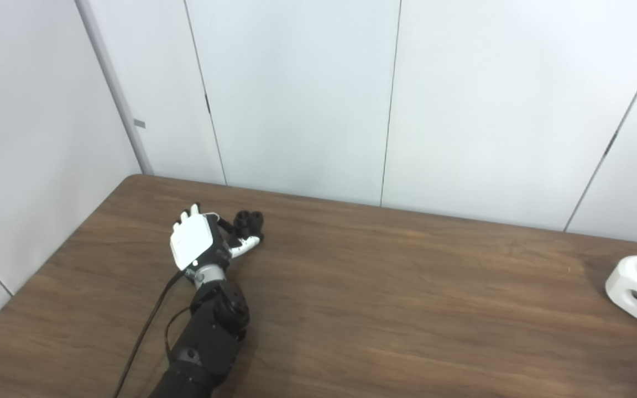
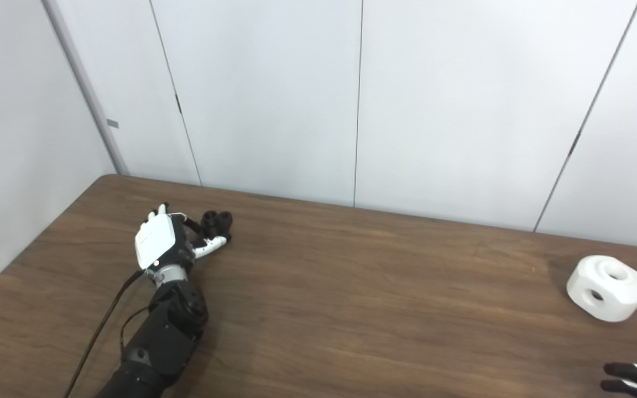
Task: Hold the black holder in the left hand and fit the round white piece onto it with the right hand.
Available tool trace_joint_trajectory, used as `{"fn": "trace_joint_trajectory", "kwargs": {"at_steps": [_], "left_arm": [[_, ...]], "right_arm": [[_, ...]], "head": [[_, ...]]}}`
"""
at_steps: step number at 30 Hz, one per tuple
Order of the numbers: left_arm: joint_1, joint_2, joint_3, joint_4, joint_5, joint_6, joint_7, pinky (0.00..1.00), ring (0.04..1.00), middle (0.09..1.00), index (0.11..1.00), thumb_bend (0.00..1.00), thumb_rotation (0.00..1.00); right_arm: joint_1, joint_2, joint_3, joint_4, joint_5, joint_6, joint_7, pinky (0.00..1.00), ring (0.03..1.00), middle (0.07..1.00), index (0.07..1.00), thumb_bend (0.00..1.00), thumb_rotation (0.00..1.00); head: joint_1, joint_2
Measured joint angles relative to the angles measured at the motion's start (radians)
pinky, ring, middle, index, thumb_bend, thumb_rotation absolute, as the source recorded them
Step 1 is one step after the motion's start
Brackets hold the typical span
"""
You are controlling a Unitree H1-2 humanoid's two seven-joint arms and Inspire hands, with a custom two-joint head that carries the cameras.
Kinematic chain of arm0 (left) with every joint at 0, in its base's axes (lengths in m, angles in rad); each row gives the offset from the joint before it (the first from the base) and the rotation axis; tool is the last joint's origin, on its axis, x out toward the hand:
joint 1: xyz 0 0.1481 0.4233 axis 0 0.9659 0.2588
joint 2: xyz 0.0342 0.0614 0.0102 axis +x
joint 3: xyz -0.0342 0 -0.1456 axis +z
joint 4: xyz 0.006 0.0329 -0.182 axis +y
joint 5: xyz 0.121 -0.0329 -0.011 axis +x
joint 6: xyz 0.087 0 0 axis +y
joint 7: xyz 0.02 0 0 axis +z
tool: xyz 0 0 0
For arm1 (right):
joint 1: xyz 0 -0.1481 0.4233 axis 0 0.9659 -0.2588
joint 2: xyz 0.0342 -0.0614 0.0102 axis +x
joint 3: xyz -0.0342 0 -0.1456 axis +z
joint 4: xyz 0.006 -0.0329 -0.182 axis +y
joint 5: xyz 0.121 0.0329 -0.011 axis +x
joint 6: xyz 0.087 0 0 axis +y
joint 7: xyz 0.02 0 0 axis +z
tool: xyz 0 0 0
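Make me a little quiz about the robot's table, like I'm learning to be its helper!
1. True or false: the round white piece lies on the table.
2. Which hand is beside the black holder: A) left hand B) right hand?
3. Fill in: the white piece is far to the ____ of the holder.

Key: 1 true; 2 A; 3 right.

The left arm (image 1: 208,337) reaches forward from the lower left, low over the table. Its left hand (image 1: 194,240) shows its white back upward, fingers (image 1: 194,210) extended ahead and thumb (image 1: 245,244) spread out to the right. Only the dark fingertips of the right hand (image 2: 636,379) show at the lower right corner, pointing left.
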Motion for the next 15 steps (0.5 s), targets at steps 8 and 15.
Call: {"fn": "trace_joint_trajectory", "kwargs": {"at_steps": [8, 15], "left_arm": [[0.003, 0.006, -0.012, -0.004, 0.000, 0.000, -0.002, 1.00, 1.000, 0.943, 0.480, 0.52, 0.05], [0.023, 0.011, -0.023, -0.038, -0.004, -0.003, -0.014, 1.00, 1.000, 0.940, 0.478, 0.52, 0.05]], "right_arm": [[0.000, 0.000, 0.000, 0.000, 0.001, 0.000, 0.000, 0.49, 0.654, 0.707, 0.662, 0.76, 0.79], [0.000, 0.000, 0.000, -0.014, 0.000, 0.005, 0.000, 0.48, 0.654, 0.703, 0.661, 0.80, 0.80]], "head": [[-0.006, 0.003], [-0.026, 0.011]]}}
